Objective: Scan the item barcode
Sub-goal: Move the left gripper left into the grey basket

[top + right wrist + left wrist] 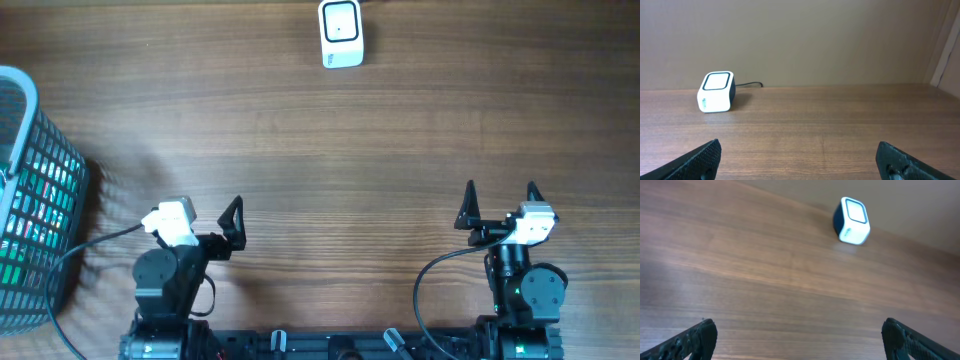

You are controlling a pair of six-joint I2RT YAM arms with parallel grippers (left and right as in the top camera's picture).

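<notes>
White boxy barcode scanner (341, 33) — dark-framed window on top, upright, far centre

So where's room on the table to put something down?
The middle of the wooden table is bare, between the white scanner at the far edge and the left gripper and right gripper. The right side is free too. Only the left edge is crowded, by the mesh basket.
</notes>
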